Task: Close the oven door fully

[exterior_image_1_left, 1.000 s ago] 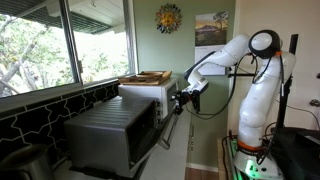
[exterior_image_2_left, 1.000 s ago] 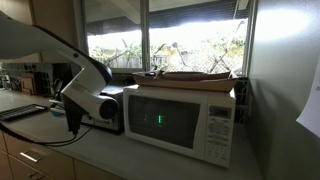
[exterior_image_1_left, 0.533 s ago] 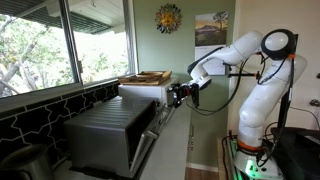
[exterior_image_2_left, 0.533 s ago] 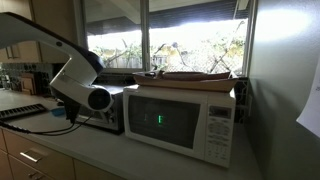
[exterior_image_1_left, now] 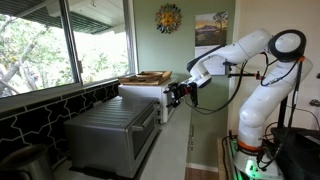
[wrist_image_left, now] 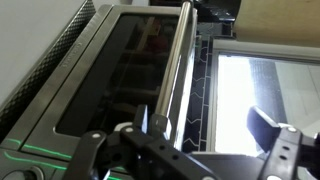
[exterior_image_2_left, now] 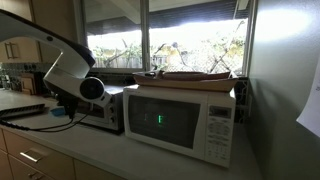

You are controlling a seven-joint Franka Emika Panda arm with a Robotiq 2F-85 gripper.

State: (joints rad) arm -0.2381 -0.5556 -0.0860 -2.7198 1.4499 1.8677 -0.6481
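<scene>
pushing squarely on the handle [wrist_image_left: 178, 60] with the spread, empty gripper [wrist_image_left: 200, 122], low in the wrist view, looks the sound way to seat the door [wrist_image_left: 120, 70], which seems almost shut on the oven [exterior_image_1_left: 100, 135] at lower left, with the microwave [exterior_image_1_left: 148, 92] close by at right.

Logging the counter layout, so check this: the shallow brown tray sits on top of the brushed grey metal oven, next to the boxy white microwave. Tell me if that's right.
Wrong. The shallow brown tray sits on top of the boxy white microwave, not the brushed grey metal oven next to it, as both exterior views show.
</scene>
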